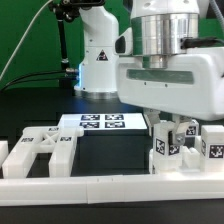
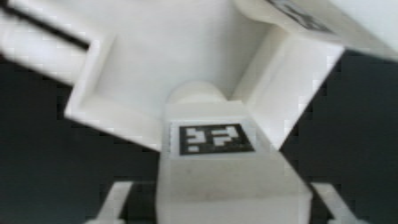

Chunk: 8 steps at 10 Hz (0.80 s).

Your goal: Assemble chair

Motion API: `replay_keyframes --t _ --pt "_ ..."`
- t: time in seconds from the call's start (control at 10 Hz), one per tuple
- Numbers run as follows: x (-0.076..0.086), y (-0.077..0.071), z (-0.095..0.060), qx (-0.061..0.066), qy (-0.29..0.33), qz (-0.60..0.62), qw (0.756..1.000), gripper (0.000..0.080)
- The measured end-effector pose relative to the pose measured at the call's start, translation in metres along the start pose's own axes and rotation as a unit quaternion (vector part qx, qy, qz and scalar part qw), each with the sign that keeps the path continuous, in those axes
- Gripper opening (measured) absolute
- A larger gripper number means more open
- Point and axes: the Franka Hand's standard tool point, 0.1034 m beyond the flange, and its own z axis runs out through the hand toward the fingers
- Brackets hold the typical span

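White plastic, tagged, a square chair leg [image 2: 214, 172] stood on a white chair part at the exterior view's right, just beside other chair parts [image 1: 212, 150]. The end effector [image 1: 167, 140] straddled it. Whether the fingers pinched it yet, I could not tell. A sound grasp probably needed the leg centred, pads flat on opposite faces, then a turn in place to screw it in.

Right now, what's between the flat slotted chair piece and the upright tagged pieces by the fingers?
Bare black table separates the slotted piece and the upright pieces in the exterior view; the marker board sits behind.
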Motion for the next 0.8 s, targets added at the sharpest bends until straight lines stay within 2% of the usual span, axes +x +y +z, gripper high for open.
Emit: replay_keyframes --t 0.1,0.2,0.4,0.5,0.6,0.7,0.8 --pt "0.0004 0.0002 0.0003 0.006 -0.009 0.090 0.996 0.0291" --pt "0.0001 0.0004 0.0003 0.008 -0.007 0.112 0.994 0.0291" --pt "0.0005 -0.0001 -0.0002 0.007 -0.004 0.050 0.999 0.0292" --pt "-0.0003 -0.0022 -0.0023 0.007 0.001 -0.027 1.000 0.0481" --pt "-0.0024 -0.0033 -0.0029 0.008 0.002 -0.122 0.993 0.0611" --pt "-0.0032 -0.0022 -0.0016 0.008 0.002 -0.247 0.969 0.0638" --pt "-0.0064 0.0007 0.0010 0.005 0.000 -0.298 0.955 0.0646"
